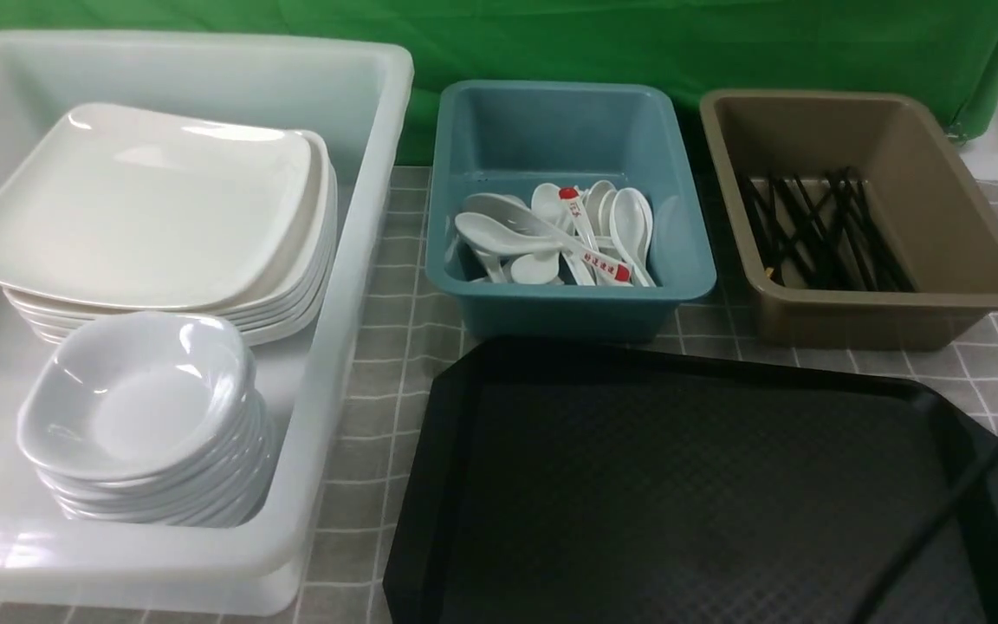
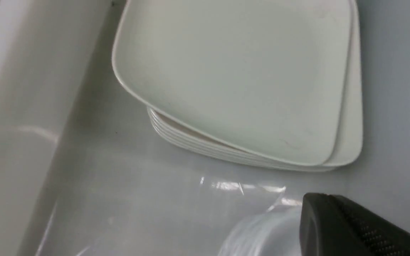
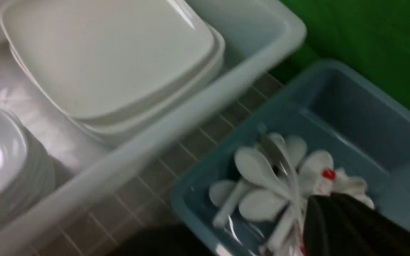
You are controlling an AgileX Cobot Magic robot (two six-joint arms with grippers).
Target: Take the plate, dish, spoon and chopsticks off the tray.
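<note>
Front: nothing on tray [image 1: 681,485]; chopsticks [image 1: 819,230] in brown bin [image 1: 880,325].
Left wrist: plate [image 2: 240,78] topping stack just ahead of left end effector [image 2: 336,224], which is pressed together.
Right wrist: right end effector [image 3: 347,227] pressed together, nothing seen held, well above spoon [image 3: 258,170] in teal bin [image 3: 361,117].
</note>
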